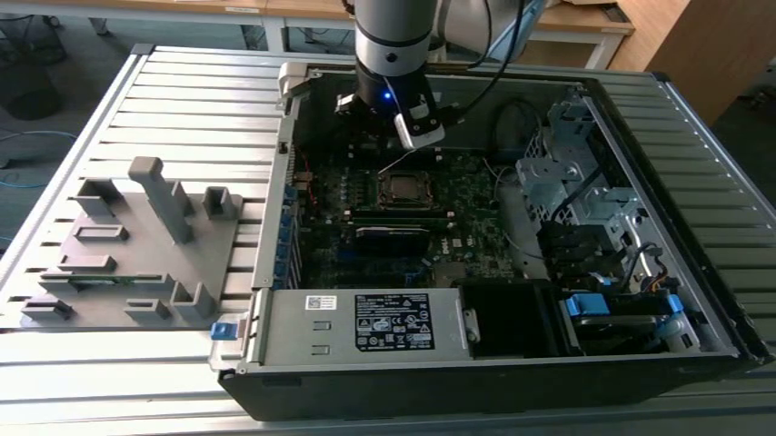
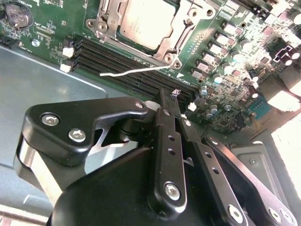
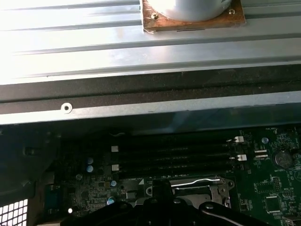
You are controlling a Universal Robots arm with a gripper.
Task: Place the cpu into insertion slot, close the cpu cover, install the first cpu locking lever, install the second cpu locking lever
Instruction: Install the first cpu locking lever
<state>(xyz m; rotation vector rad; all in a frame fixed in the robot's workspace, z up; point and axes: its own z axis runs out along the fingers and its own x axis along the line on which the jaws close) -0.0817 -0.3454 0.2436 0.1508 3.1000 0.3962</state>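
In the exterior view the arm [image 1: 394, 45] hangs over the insertion slot [image 1: 404, 188]. In the second wrist view the end effector [image 2: 173, 96] is pinched together and empty. The cpu [image 2: 146, 23] lies under the cpu cover [image 2: 182, 29]. Push the thin lever [image 2: 136, 71] slowly, I think.

1. An open computer case [image 1: 485, 386] lies on a slatted metal tabletop [image 1: 194, 100].
2. A grey holder [image 1: 122, 272] with upright posts sits on the tabletop, on the exterior view's left of the case.
3. A silver box [image 1: 363, 322] with a black label fills the case's near edge, and blue clips [image 1: 594, 304] lie beside it.
4. In the second wrist view, long black memory slots [image 2: 103, 59] run near a coin battery [image 2: 18, 14].
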